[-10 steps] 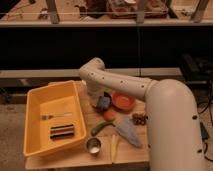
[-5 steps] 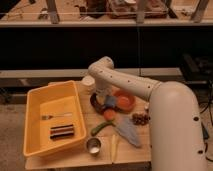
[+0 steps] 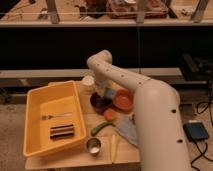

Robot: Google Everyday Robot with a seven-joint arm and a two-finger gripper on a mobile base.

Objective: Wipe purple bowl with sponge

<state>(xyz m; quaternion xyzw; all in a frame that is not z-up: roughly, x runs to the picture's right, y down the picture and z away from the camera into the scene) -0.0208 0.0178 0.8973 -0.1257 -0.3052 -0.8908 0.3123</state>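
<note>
The purple bowl (image 3: 99, 104) sits on the small wooden table, just right of the yellow bin and left of the orange bowl. My white arm reaches over from the right, bends at an elbow above the table and points down. My gripper (image 3: 108, 93) is at the bowl's far right rim, shut on the sponge (image 3: 110, 94), a pale blue-grey block that rests at the bowl's edge. The arm's wrist hides most of the fingers.
A yellow bin (image 3: 37, 107) on the left holds a fork (image 3: 55, 116) and a dark striped block (image 3: 62, 131). An orange bowl (image 3: 124, 100), grey cloth (image 3: 128, 131), green vegetable (image 3: 101, 127), metal cup (image 3: 93, 145) and white cup (image 3: 88, 83) surround the purple bowl.
The arm's elbow has swung to the right. The gripper has carried the sponge from the bowl's right side to its far right rim.
</note>
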